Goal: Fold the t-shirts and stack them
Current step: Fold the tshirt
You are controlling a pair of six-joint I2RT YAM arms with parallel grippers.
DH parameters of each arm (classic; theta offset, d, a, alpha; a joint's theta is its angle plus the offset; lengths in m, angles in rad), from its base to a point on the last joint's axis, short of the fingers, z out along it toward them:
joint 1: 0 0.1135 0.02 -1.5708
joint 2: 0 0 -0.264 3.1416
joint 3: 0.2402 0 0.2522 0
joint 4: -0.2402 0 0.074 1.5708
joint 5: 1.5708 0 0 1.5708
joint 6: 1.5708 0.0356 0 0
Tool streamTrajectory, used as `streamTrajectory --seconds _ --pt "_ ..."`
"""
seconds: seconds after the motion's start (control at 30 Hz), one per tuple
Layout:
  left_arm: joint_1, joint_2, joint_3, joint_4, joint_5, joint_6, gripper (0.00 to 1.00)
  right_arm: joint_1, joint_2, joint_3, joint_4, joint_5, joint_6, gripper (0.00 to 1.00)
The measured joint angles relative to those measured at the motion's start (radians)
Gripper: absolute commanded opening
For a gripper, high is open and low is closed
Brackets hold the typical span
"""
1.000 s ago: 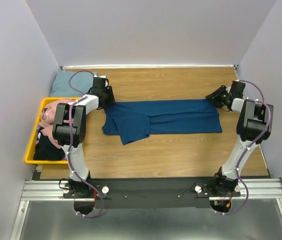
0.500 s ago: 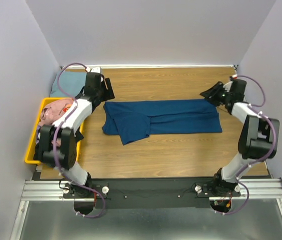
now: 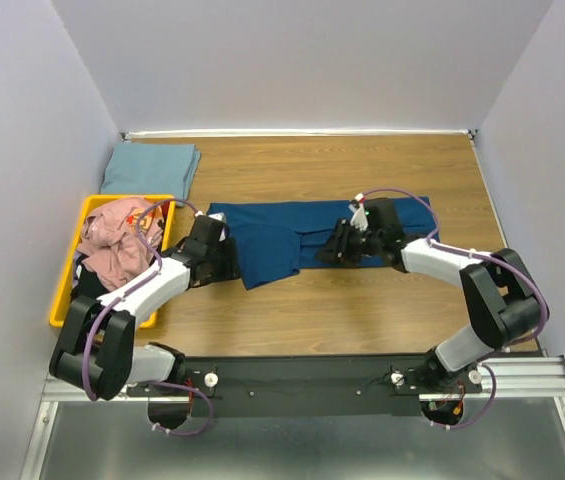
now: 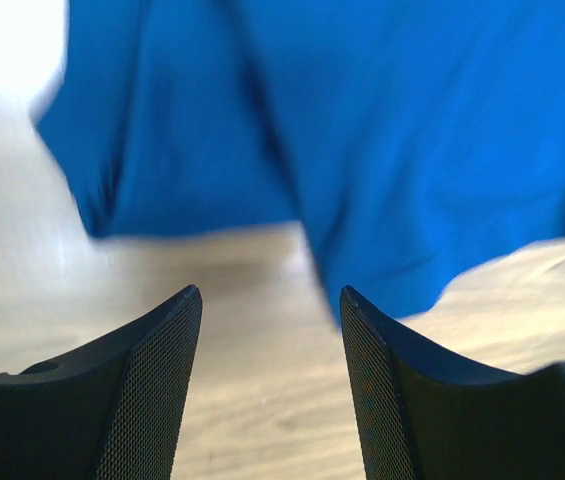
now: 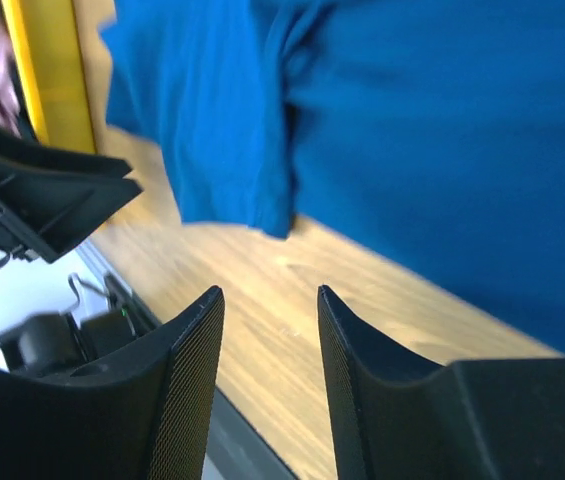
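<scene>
While the top view places the blue t-shirt (image 3: 282,240) flat at mid-table, a pale folded t-shirt (image 3: 150,168) far left and a pink t-shirt (image 3: 112,245) in the yellow bin (image 3: 59,300), only the wrist views resolve the fingers: left gripper (image 4: 270,292) wide, right gripper (image 5: 270,292) narrower, both empty over bare wood beside the blue shirt's edge.

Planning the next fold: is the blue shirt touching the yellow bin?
Apart. The top view shows a strip of bare table between the blue shirt and the right wall of the yellow bin.
</scene>
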Motion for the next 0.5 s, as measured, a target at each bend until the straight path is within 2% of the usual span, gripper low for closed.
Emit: streamTrajectory --seconds 0.3,0.5 --pt "-0.019 0.019 -0.019 -0.002 0.041 -0.02 0.64 0.203 0.156 0.089 0.011 0.114 0.071 0.43" --pt "-0.034 0.052 -0.018 -0.001 0.053 -0.019 0.63 0.232 0.206 0.116 0.01 0.191 0.105 0.42"
